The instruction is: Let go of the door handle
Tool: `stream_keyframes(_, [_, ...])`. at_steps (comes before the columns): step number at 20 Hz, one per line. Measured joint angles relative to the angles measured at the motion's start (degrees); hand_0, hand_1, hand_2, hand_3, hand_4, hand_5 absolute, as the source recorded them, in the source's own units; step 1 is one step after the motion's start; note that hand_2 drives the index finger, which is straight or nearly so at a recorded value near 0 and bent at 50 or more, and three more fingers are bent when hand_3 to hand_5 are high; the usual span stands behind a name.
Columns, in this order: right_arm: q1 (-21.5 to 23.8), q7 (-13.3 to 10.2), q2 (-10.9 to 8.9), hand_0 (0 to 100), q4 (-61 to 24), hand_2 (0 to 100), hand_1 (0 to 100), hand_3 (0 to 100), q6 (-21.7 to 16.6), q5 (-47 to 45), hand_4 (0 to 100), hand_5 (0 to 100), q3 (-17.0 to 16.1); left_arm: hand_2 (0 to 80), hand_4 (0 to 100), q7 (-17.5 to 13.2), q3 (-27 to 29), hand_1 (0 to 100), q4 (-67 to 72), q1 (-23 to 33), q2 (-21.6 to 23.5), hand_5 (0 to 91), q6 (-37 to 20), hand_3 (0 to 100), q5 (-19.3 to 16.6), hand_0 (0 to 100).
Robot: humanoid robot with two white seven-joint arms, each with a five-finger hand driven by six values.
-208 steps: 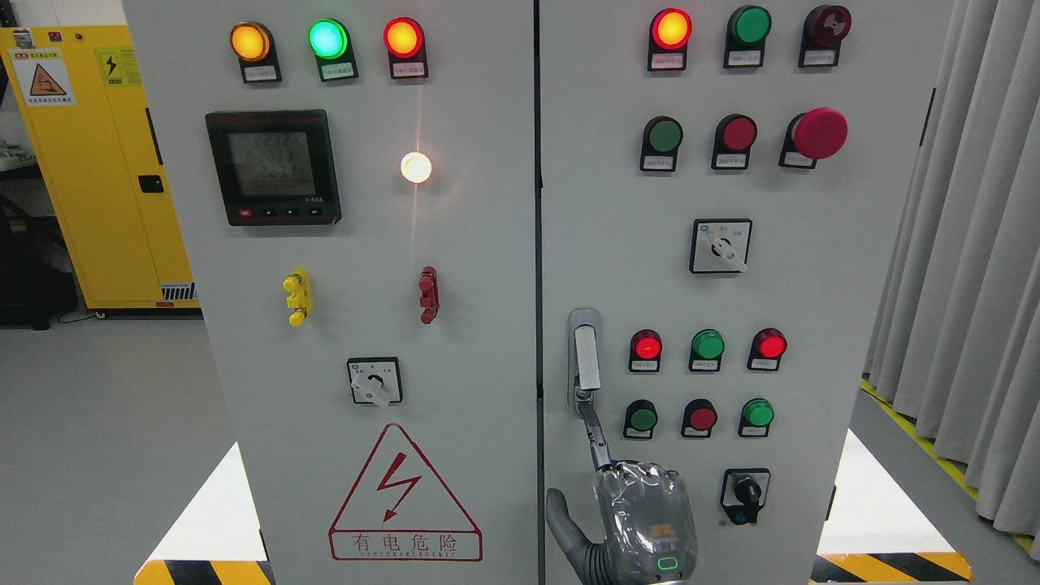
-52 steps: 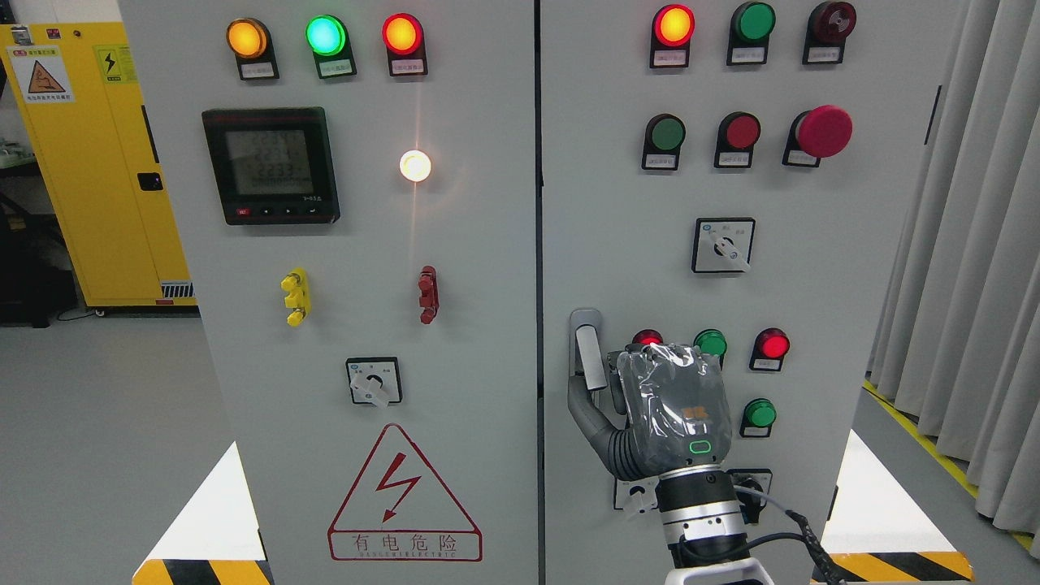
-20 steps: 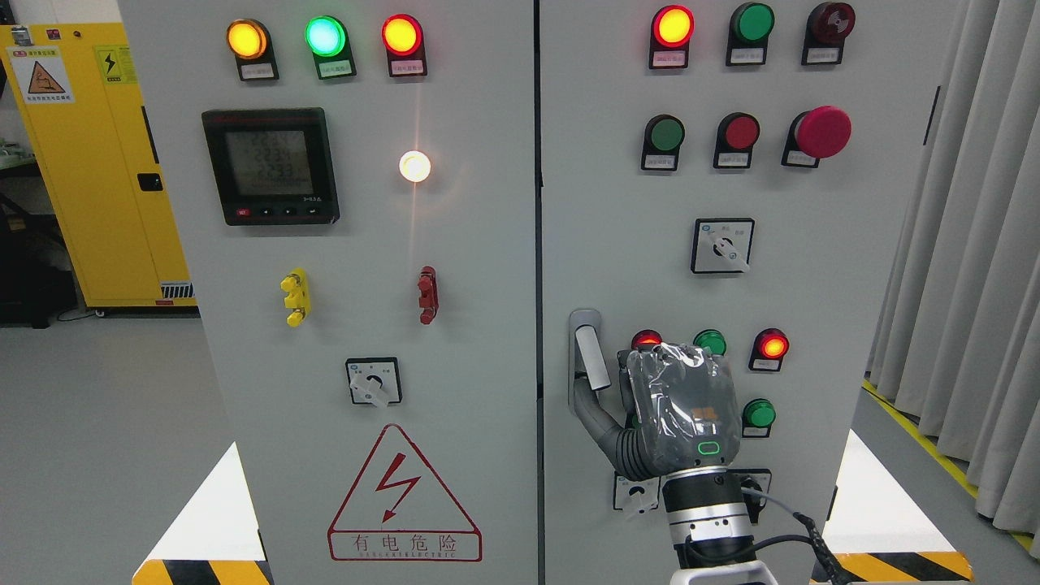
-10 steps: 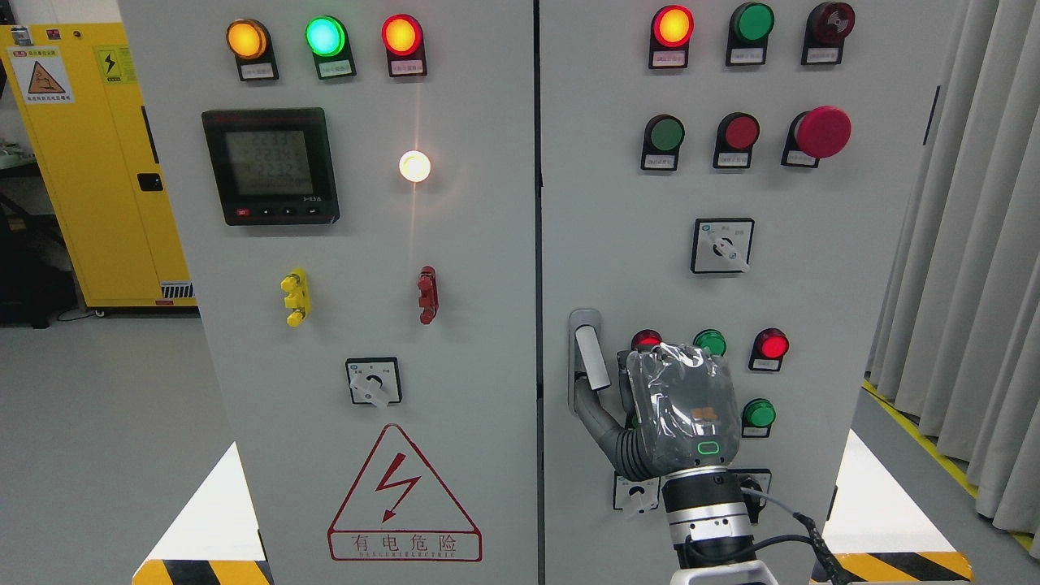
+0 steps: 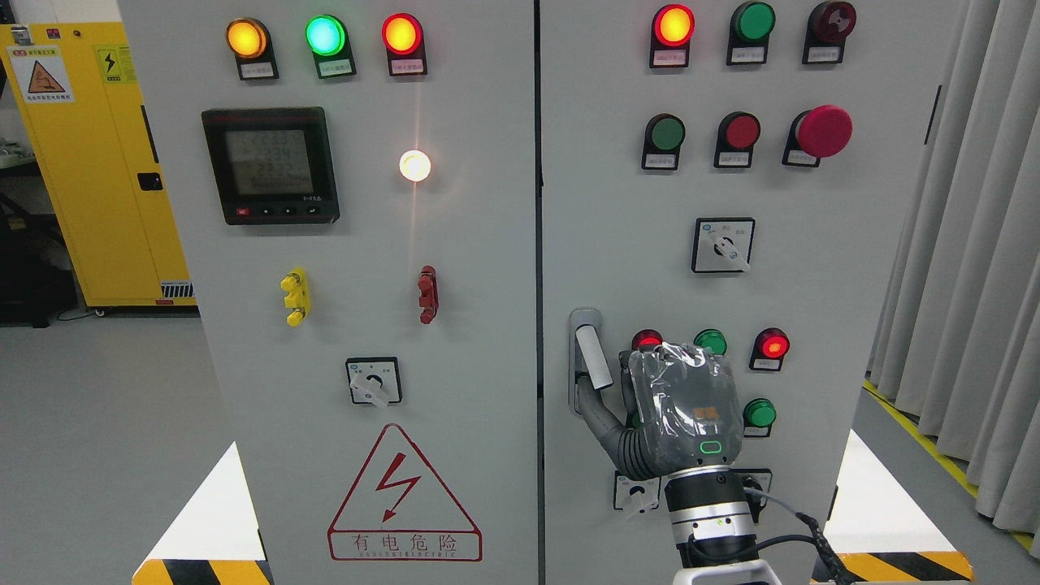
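Observation:
The silver door handle (image 5: 591,356) sits at the left edge of the right cabinet door (image 5: 812,309). Its lever is tilted, with the lower end swung out to the right. My right hand (image 5: 608,395), wrapped in clear plastic, comes up from the bottom edge and is at the lever's lower end. The thumb (image 5: 595,413) hooks under and behind the lever, and the fingers curl in from its right side. The back of the hand hides the fingertips and part of the buttons behind it. My left arm does not show.
Lit and unlit indicator lamps, push buttons, a red mushroom button (image 5: 822,130) and rotary switches (image 5: 722,245) cover the right door. The left door (image 5: 366,325) carries a meter and a warning triangle. A yellow cabinet (image 5: 89,162) stands at the far left and curtains (image 5: 967,268) hang at the right.
Over the last second my right hand and the lever hardly moved. Ten seconds ago the hand was lower, below the handle.

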Motion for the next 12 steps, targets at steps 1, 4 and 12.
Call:
stream_keyframes(1, [-0.01,0.04,-0.01,56,-0.03,97,45,100,0.0,0.0,100,100,-0.02,0.0,0,0.0,0.0,56,0.0,0.0,0.0,0.0,0.0,0,0.0,12])
stream_keyframes(4, [-0.01,0.2,-0.03,56,-0.14,98,45,100,0.0,-0.01,100,100,-0.09,0.0,0,0.0,0.0,56,0.0,0.0,0.0,0.0,0.0,0,0.0,12])
stream_keyframes(12, [-0.01,-0.11,-0.09,57,-0.49,98,46,100,0.18,-0.01,100,100,-0.23,0.0,0,0.0,0.0,56,0.0,0.0,0.0,0.0,0.0,0,0.0,12])
